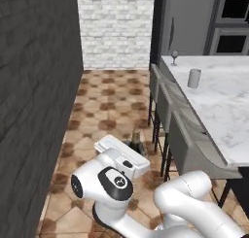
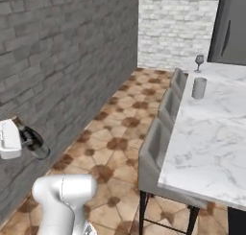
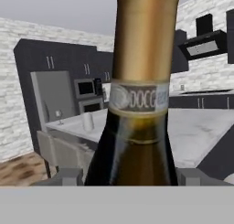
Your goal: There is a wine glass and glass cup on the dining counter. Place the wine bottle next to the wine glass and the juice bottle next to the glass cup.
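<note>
Gripping the tall dark green-black glass wine bottle [image 3: 137,127] near its shoulder, the two-finger gripper [image 2: 21,140] is clamped on it, tilted, above the tiled floor. It looks heavy, smooth and breakable. The stemmed wine glass [image 1: 174,56] stands at the marble dining counter's [image 1: 228,115] far corner.

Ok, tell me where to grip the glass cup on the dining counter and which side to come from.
Grip the glass cup mid-wall, probably coming in level from the chair-side edge of the dining counter. It stands upright, a plain handleless cylinder near that edge, with the wine glass apart beyond it.
</note>
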